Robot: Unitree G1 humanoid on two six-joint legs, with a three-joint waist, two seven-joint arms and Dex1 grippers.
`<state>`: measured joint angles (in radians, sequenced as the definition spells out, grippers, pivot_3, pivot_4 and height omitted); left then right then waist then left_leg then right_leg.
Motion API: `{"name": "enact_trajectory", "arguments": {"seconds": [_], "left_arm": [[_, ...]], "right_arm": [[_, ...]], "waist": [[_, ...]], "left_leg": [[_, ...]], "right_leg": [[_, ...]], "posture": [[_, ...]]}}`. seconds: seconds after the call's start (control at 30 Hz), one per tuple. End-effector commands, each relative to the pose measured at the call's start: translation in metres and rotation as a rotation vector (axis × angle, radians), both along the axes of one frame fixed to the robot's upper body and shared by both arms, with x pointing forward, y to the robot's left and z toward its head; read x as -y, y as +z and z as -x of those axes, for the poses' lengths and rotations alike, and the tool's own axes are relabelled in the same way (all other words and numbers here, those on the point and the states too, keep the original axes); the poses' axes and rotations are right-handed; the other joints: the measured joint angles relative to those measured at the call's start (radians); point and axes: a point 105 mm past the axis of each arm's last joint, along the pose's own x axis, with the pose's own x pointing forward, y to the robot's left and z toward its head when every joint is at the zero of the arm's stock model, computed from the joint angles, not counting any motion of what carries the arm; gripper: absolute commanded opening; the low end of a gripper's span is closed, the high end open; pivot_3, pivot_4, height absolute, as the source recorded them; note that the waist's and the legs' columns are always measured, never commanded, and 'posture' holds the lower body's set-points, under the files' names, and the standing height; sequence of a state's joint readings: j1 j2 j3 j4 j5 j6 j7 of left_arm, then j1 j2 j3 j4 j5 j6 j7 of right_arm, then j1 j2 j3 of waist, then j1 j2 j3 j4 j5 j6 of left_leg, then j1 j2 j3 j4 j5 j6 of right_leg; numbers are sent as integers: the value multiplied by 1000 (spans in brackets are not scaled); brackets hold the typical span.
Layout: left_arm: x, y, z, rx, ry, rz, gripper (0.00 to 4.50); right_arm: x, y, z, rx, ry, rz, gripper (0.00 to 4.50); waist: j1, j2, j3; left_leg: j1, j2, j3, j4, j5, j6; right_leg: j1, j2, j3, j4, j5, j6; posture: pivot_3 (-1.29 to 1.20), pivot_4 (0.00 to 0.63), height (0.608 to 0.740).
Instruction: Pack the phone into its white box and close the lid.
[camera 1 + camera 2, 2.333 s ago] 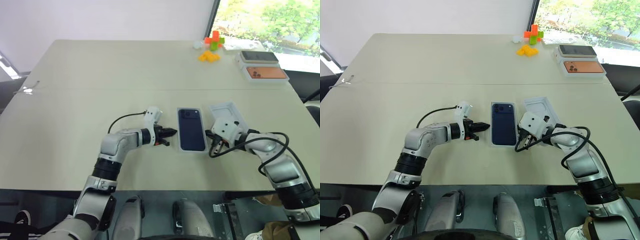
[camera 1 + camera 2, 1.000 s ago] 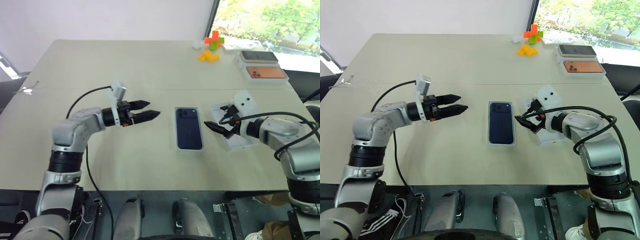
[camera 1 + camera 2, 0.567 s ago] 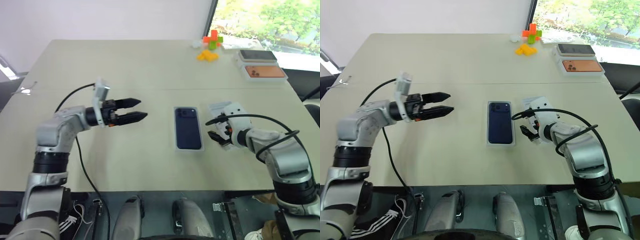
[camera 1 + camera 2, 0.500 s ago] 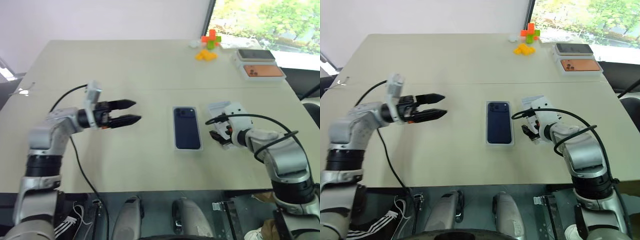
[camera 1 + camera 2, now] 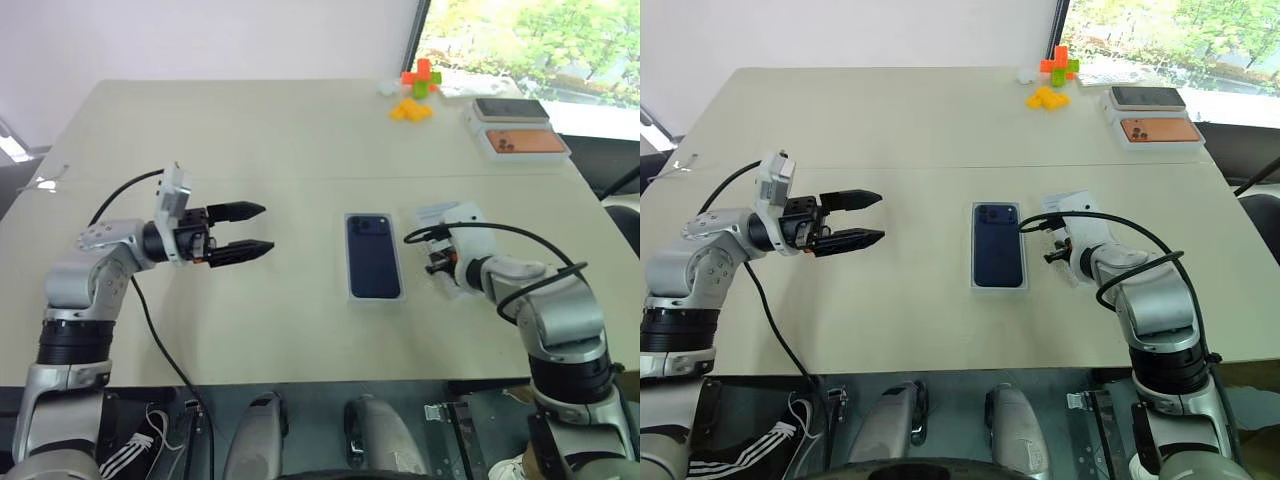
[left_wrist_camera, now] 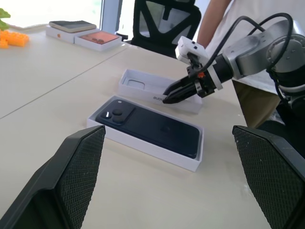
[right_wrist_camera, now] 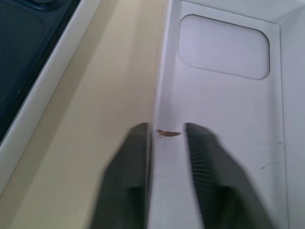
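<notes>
The phone (image 5: 373,255) already lies in the white box (image 5: 352,291) mid-desk. Just beside it, the right claw (image 6: 177,94) pinches the lid's (image 7: 224,86) thin side wall. Light, flimsy card, I'd say; grip gently. The left claw (image 5: 243,229) gapes empty.

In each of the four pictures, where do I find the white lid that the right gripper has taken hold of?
Left eye view: the lid lies right of the phone, mostly behind the right gripper.
Right eye view: same place, right of the phone.
Left wrist view: open white tray beyond the phone, the gripper at its wall.
Right wrist view: white inside with a rounded recess; fingers astride its wall.
Shared landmark: the phone in its white box.
</notes>
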<state>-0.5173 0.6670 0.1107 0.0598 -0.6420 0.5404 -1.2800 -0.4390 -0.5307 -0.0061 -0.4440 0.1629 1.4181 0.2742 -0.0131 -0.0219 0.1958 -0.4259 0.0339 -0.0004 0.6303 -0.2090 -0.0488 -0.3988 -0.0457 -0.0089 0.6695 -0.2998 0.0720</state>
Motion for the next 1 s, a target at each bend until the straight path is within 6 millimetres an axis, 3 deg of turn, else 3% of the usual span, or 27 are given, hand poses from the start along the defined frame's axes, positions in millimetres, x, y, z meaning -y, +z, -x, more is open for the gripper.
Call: {"name": "enact_trajectory", "arguments": {"seconds": [0.03, 0.13, 0.23, 0.43, 0.57, 0.73, 1.0], "left_arm": [[1, 12, 3, 48, -10, 0, 4500], [0, 12, 2, 47, -5, 0, 4500], [-1, 13, 1, 40, 2, 9, 4500], [-6, 16, -4, 30, 31, 26, 4500], [-6, 16, -6, 29, 41, 27, 4500], [-8, 18, -8, 20, 55, 44, 4500], [-8, 21, -8, 24, 62, 49, 4500]], "right_arm": [[2, 7, -1, 39, -3, 12, 34], [2, 7, -2, 43, -2, 6, 34], [-1, 25, -10, 119, 5, -25, 34], [-41, 88, -20, 313, 129, -334, 34], [-62, 111, -18, 316, 172, -617, 34], [-107, 125, -11, 227, 304, -997, 34], [-150, 111, -10, 38, 351, -1329, 34]], "waist": [[-1, 0, 0], [-1, 0, 0], [-1, 0, 0], [-7, 0, 0], [-1, 0, 0], [-1, 1, 0], [-3, 1, 0]], "left_leg": [[0, 0, 0, 0, 0, 0], [0, 0, 0, 0, 0, 0], [0, 0, 0, 0, 0, 0], [0, 1, 0, 0, 0, 0], [0, 1, 0, 0, 0, 0], [0, 1, 0, 0, 0, 0], [0, 0, 1, 0, 0, 0]], "right_leg": [[0, 0, 0, 0, 0, 0], [0, 0, 0, 0, 0, 0], [0, 0, 0, 0, 0, 0], [-2, 1, 1, 3, 0, 0], [-2, 1, 1, 4, 0, 0], [-3, 0, 1, 4, 0, 0], [-4, -2, 1, 8, 0, 0]], "posture": [[0, 150, 739], [0, 150, 739], [0, 150, 739], [0, 150, 739], [0, 150, 739], [0, 150, 739], [0, 150, 739]]}}
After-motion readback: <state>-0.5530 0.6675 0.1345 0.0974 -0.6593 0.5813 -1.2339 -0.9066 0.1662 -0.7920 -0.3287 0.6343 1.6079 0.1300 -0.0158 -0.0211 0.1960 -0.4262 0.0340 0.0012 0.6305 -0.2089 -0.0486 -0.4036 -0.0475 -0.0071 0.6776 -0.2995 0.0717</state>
